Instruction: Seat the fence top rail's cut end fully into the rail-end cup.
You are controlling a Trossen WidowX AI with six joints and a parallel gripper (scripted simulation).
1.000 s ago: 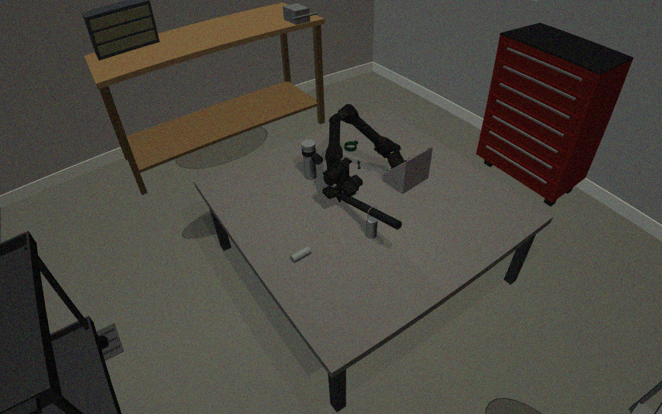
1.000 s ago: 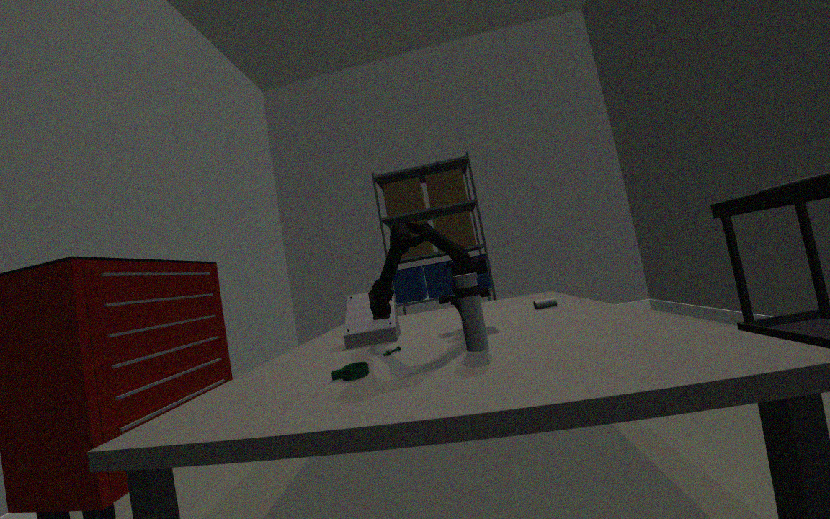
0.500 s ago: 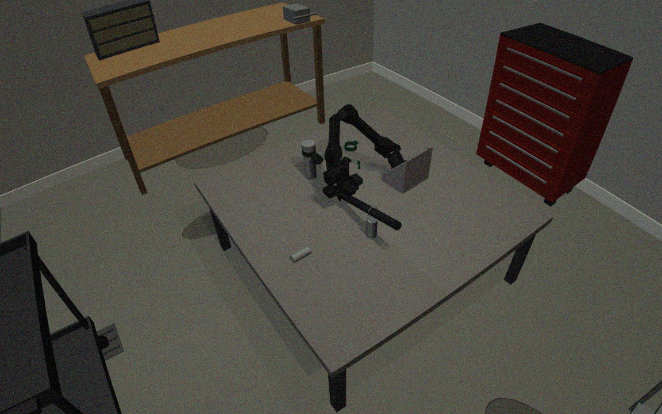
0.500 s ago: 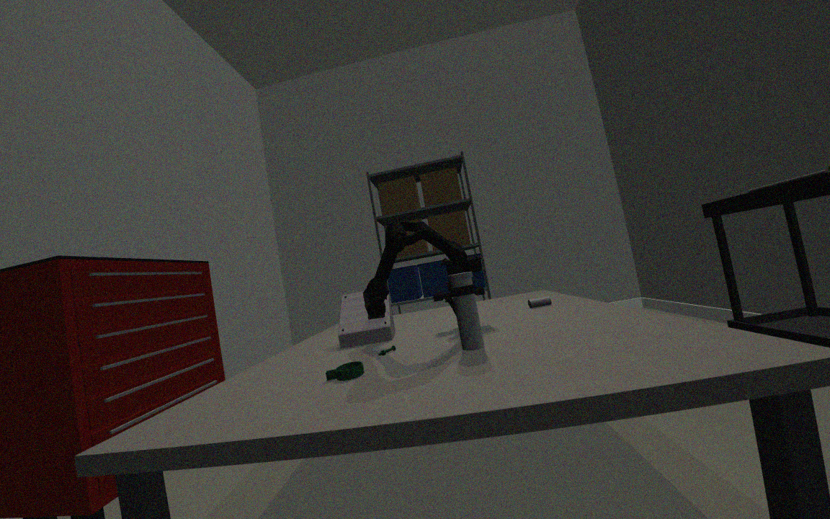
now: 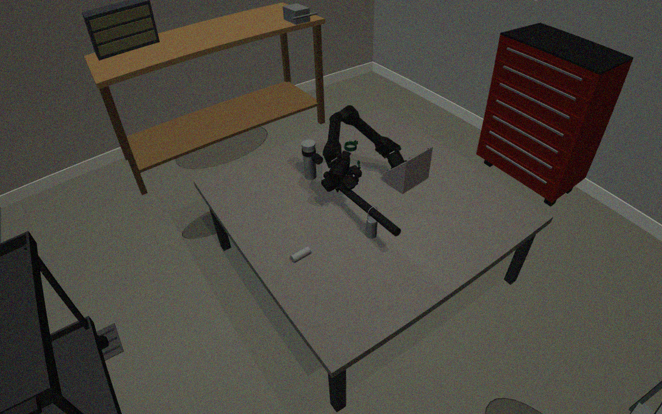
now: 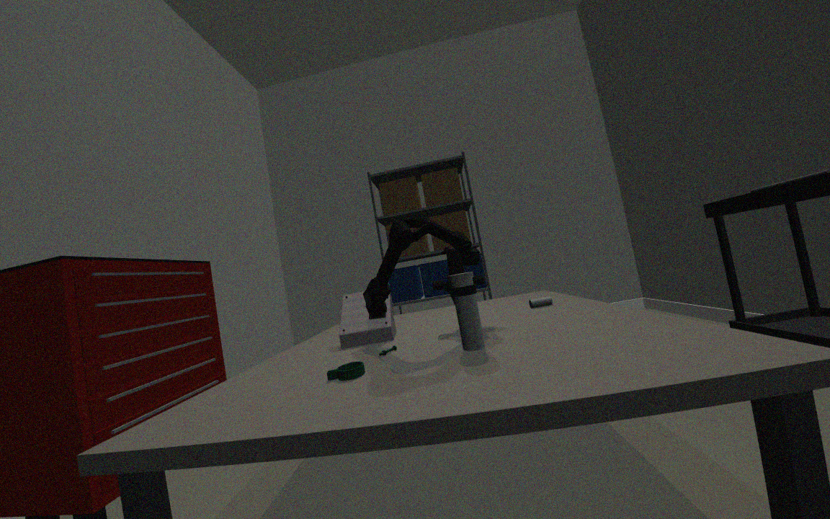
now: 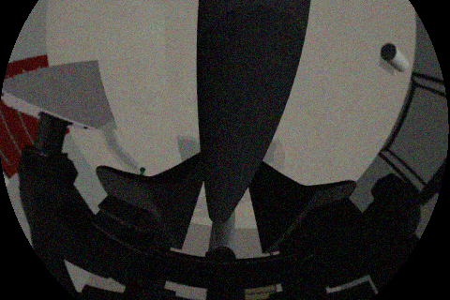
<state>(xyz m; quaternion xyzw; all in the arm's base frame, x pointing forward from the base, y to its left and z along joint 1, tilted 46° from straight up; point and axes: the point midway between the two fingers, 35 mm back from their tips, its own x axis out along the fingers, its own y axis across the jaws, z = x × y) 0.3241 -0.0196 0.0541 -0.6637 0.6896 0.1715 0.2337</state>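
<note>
My gripper (image 5: 340,179) is clamped on the top rail (image 5: 372,208) – my two dark fingers press against its sides near the cut end, as the wrist view shows, with the rail running straight away from me up the middle of that picture. In the top view the rail is a long dark tube lying level above the table (image 5: 426,267), reaching from my gripper diagonally toward the table's right-hand edge. Part-way along, it passes through the loop cap (image 5: 370,211), a thin ring on top of a short grey line post (image 5: 370,227) that stands near the middle of the table. The big post (image 5: 308,159), a taller grey cylinder with a dark band near its top, stands midway along the table's far end, just beside my gripper – whether the rail end has reached the cup there I cannot tell, since my wrist hides it. My arm (image 5: 354,123) arches back to its base by a pale box (image 5: 408,171) near the far edge. A small green ring (image 6: 345,371) and a green bolt (image 6: 385,350) lie close to that box. A short pale cylinder (image 5: 301,253) lies apart, toward the left-hand edge. Beyond the table stand a red drawer cabinet (image 5: 549,108) and a wooden workbench (image 5: 204,82).
</note>
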